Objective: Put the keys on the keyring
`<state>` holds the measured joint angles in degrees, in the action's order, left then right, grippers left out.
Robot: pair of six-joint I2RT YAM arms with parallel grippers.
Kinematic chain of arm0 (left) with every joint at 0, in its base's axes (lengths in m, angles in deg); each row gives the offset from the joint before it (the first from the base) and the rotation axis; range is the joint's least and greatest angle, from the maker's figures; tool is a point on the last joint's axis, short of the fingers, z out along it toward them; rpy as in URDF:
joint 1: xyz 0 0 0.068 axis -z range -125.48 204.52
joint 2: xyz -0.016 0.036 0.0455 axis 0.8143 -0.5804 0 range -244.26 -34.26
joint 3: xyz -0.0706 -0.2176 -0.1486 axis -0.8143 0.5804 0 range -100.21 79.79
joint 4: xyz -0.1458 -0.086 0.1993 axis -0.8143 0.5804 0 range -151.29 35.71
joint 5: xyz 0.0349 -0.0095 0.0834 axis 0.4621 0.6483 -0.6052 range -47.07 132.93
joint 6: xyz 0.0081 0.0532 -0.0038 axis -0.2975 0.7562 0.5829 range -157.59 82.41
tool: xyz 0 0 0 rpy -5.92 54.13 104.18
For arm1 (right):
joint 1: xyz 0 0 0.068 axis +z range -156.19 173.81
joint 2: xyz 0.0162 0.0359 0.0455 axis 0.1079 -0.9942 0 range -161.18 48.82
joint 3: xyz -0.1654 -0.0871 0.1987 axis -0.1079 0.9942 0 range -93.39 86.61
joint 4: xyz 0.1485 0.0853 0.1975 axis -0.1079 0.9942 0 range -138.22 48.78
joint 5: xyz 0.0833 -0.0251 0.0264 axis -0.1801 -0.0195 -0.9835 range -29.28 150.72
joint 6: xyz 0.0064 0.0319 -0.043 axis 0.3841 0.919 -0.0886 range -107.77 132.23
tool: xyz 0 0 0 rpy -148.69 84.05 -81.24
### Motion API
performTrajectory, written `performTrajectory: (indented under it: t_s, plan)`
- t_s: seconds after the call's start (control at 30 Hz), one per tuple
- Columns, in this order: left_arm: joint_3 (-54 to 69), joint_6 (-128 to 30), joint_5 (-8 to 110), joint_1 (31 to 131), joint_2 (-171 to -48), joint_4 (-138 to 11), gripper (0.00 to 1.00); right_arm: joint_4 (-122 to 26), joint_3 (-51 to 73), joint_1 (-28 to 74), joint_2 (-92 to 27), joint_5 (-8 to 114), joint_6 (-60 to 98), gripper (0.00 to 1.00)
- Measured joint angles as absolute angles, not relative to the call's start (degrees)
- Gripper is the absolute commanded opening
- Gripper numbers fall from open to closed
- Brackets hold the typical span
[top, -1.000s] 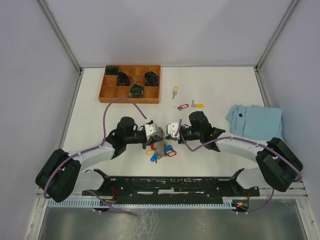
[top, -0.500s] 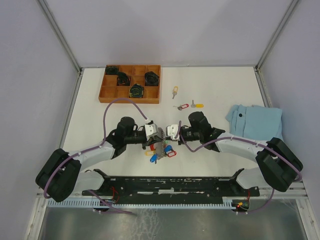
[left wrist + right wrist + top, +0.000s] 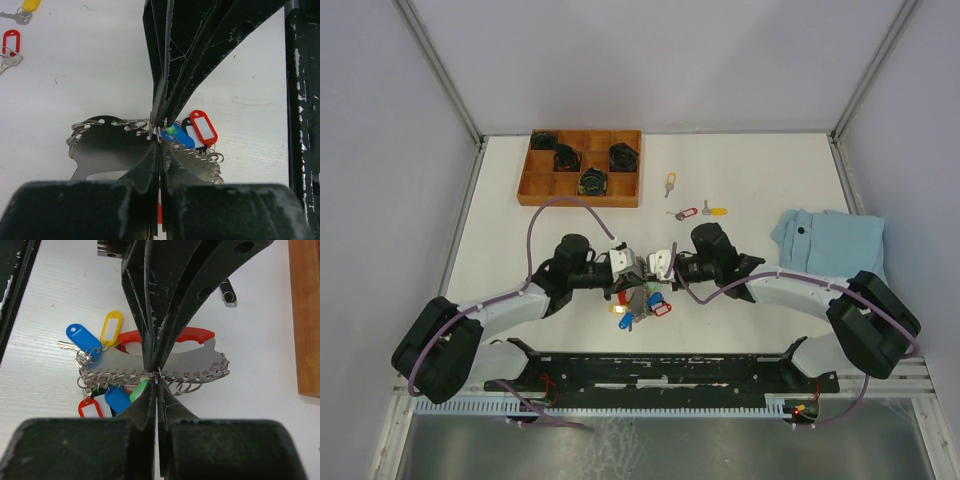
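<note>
The keyring (image 3: pixel 638 300) lies between the arms: a grey metal numbered plate (image 3: pixel 195 357) edged with small split rings, a red strap (image 3: pixel 197 334), and blue (image 3: pixel 82 336), yellow (image 3: pixel 111 326) and red (image 3: pixel 204 127) tags. My left gripper (image 3: pixel 636 274) and right gripper (image 3: pixel 649 276) meet tip to tip over it. Each is shut on a small split ring at the plate's edge, as the left wrist (image 3: pixel 159 141) and right wrist (image 3: pixel 157 376) views show. Three loose keys lie behind on the table, with a yellow-green tag (image 3: pixel 669 183), a red tag (image 3: pixel 685 213) and a yellow tag (image 3: pixel 717 211).
A wooden compartment tray (image 3: pixel 525 190) with black coiled items stands at the back left; its edge shows in the right wrist view (image 3: pixel 305 315). A folded blue cloth (image 3: pixel 830 240) lies at the right. A black rail runs along the table's near edge (image 3: pixel 660 365).
My right gripper has edged left, up against the left gripper's tips. The keyring's tags have shifted slightly. The loose keys have not moved.
</note>
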<state>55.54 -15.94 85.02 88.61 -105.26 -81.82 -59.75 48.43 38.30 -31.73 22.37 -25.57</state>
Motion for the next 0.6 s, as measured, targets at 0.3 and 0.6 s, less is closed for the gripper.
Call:
performTrajectory:
  t_s: [0.3,0.6]
  plan:
    - [56.0,-16.0,84.9,88.6,-105.3,-81.9,0.03,-59.4,47.9,38.5,-32.7,22.3,-25.6,0.01]
    - [56.1,-16.0,83.8,88.7,-104.9,-83.1,0.03,-58.3,48.2,39.2,-30.1,25.0,-25.6,0.01]
